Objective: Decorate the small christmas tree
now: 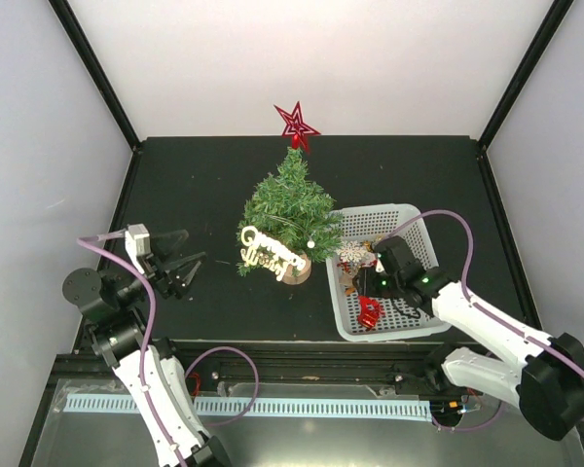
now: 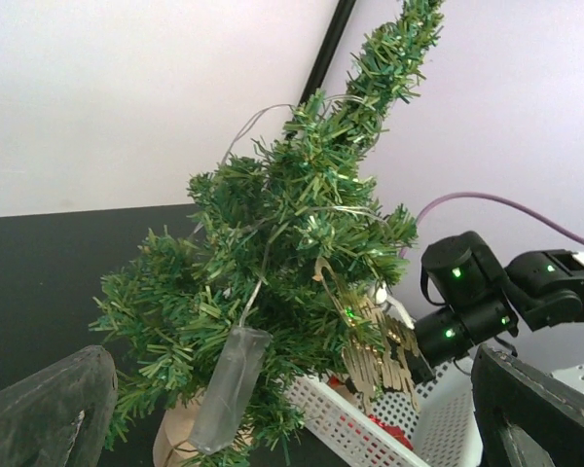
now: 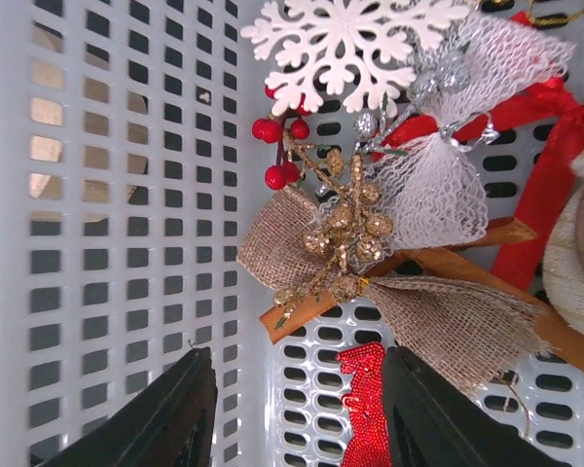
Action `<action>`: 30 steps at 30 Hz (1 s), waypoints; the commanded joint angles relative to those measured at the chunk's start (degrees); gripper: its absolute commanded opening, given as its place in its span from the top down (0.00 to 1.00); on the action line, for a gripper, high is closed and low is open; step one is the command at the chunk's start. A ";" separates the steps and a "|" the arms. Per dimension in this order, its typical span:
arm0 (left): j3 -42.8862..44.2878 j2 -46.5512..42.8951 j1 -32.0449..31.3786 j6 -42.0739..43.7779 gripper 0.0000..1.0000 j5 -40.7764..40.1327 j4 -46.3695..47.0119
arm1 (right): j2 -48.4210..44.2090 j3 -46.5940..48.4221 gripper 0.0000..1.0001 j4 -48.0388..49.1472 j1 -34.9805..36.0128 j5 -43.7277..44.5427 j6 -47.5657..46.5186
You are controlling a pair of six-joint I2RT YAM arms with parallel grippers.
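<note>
The right gripper (image 3: 297, 418) is low inside the white basket (image 3: 107, 195), its dark fingers (image 3: 175, 418) apart at the bottom of the wrist frame. A red glitter ornament (image 3: 363, 394) lies between them, not visibly clamped, with a burlap bow (image 3: 341, 243) and a white snowflake (image 3: 346, 39) higher in the frame. The left gripper (image 1: 187, 270), at centre left of the top view, is spread wide on nothing and points at the small christmas tree (image 1: 290, 209). The tree stands upright mid-frame on the black table (image 1: 195, 175), just left of the basket, with a red star (image 1: 297, 125) on top and a gold script sign (image 1: 270, 250) hanging low.
</note>
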 commanded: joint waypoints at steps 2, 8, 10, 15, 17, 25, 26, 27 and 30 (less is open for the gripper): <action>0.74 0.28 1.91 0.54 0.01 -1.07 -0.20 | 3.64 -1.59 0.54 7.05 0.23 -1.75 2.03; 0.57 -0.12 2.93 0.23 0.01 -1.04 -0.13 | 7.43 -1.85 0.59 9.37 -0.95 -1.09 1.76; 0.56 -0.01 3.07 0.12 0.01 -0.95 -0.14 | 8.06 -2.02 0.60 9.96 -1.73 -0.95 1.66; 0.48 0.07 3.34 -0.16 0.01 -0.91 0.13 | 9.92 -2.03 0.60 11.08 -3.25 -1.13 1.07; 0.41 0.00 3.36 -0.38 0.01 -0.92 0.26 | 10.95 -1.94 0.60 11.61 -3.36 -1.44 0.97; 0.26 -0.46 3.52 -1.03 0.01 -0.72 0.86 | 13.33 -2.70 0.65 14.09 -3.85 -2.58 1.31; 0.29 -0.46 3.46 -1.05 0.01 -0.70 0.97 | 13.41 -2.85 0.67 14.30 -4.01 -2.73 1.37; 0.30 -0.37 3.48 -1.09 0.01 -0.63 1.01 | 13.43 -2.94 0.69 14.48 -4.19 -2.84 1.40; 0.21 -0.23 3.51 -1.18 0.01 -0.58 1.19 | 13.51 -3.16 0.74 14.73 -4.81 -3.05 1.41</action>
